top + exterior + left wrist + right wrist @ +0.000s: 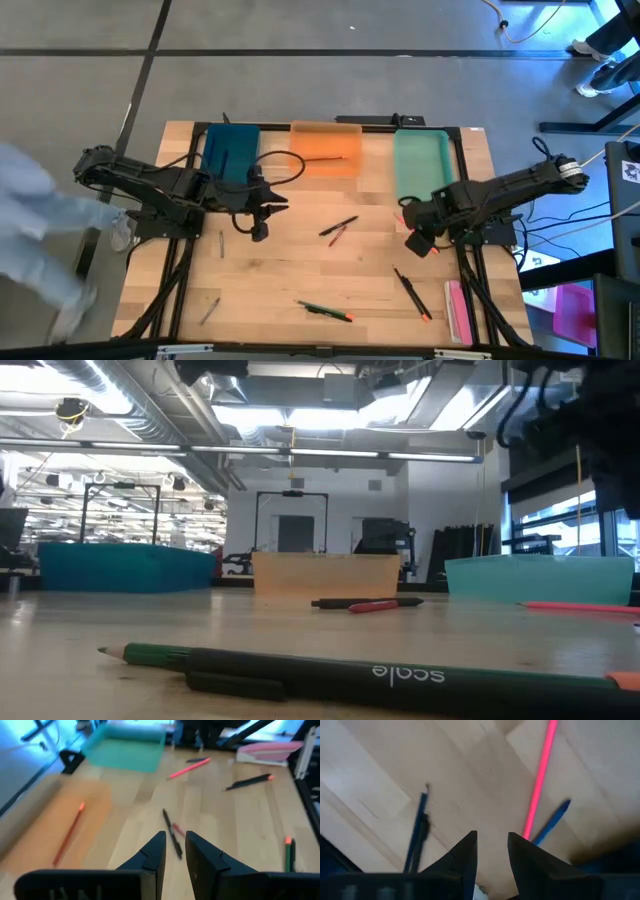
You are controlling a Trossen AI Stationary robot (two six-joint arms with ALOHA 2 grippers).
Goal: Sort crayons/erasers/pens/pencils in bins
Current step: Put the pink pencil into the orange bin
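Table point(300, 270): filling the middle of the high view, its wood top carrying three bins along its upper edge and loose sticks below them.
Teal-blue bin point(231, 153): lying at upper left of the table, a dark stick showing inside it.
Orange bin point(326, 147): sitting at upper centre, holding one orange-red pencil point(67, 834).
Mint green bin point(423, 164): lying at upper right, just above the right arm.
Left gripper point(258, 231): hanging left of centre, just below the teal-blue bin; its fingers are standing a narrow gap apart, holding nothing.
Right gripper point(417, 243): hovering at right of centre below the mint green bin, fingers slightly parted and empty, over a pink stick point(538, 780) and a blue one point(551, 821).
Black pen and red stick point(338, 230): lying side by side at the centre, between the two grippers.
Green pencil and black pen point(325, 311): lying together at lower centre.
Black orange-tipped pen point(411, 293): lying at lower right.
Grey sticks point(209, 310): one lying at lower left, another just below the left gripper.
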